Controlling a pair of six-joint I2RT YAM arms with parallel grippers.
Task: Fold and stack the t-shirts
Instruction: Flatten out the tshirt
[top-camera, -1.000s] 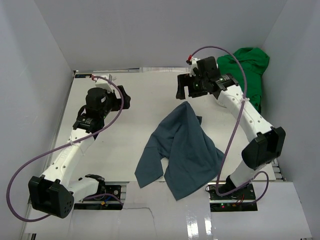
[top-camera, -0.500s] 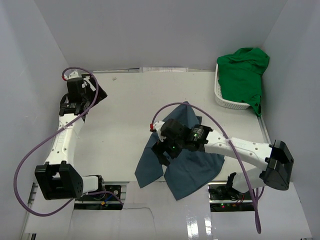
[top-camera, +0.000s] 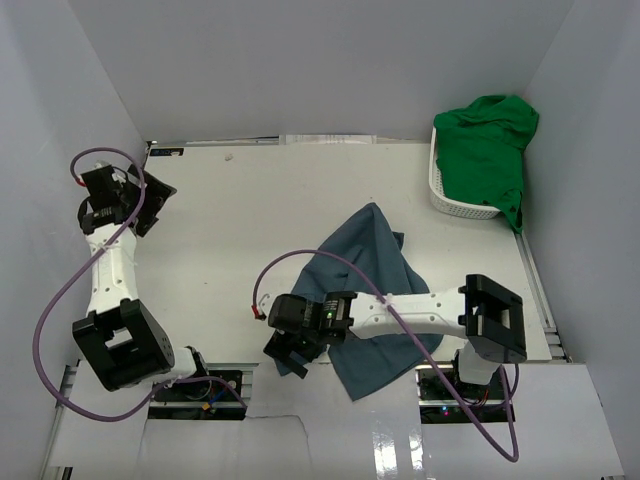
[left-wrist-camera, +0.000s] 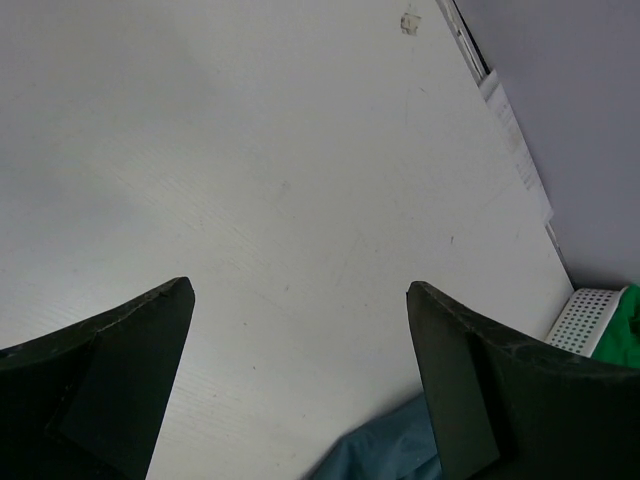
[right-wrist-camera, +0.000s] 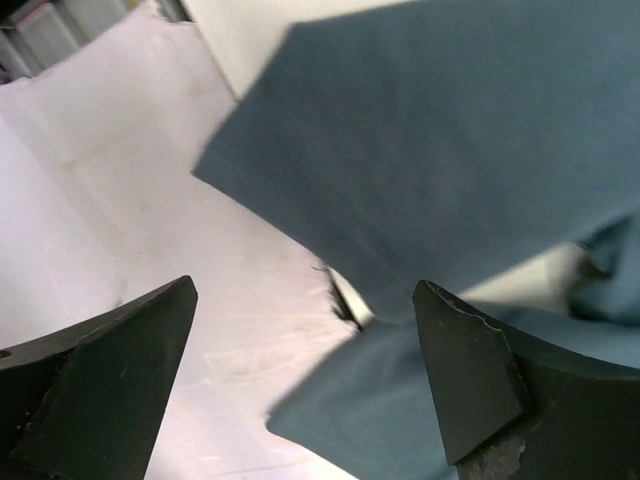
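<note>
Slate-blue t-shirt (top-camera: 372, 275) lies crumpled and unfolded on the white table (top-camera: 250, 220), toward the near right of the middle. One peak of cloth points to the far side, and the lower folds spread down to the table's near edge. The bright green t-shirt (top-camera: 488, 140) is heaped in the white lattice basket (top-camera: 447, 197) at the far right corner, with part of it hanging over the basket's right side, well apart from the blue one.

The right arm reaches leftward across the near part of the blue shirt. The right gripper (top-camera: 288, 355) sits over the shirt's near-left hem. In the right wrist view its fingers (right-wrist-camera: 110, 380) are spread wide, with the blue cloth (right-wrist-camera: 450, 150) below them and nothing clasped.

The left arm stands at the table's far left edge, and the left gripper (top-camera: 152, 203) is held above bare table. Its fingers (left-wrist-camera: 110, 370) are likewise released and empty. The left wrist view also shows a corner of blue cloth (left-wrist-camera: 385, 455) and, far off, the basket (left-wrist-camera: 585, 320).
</note>
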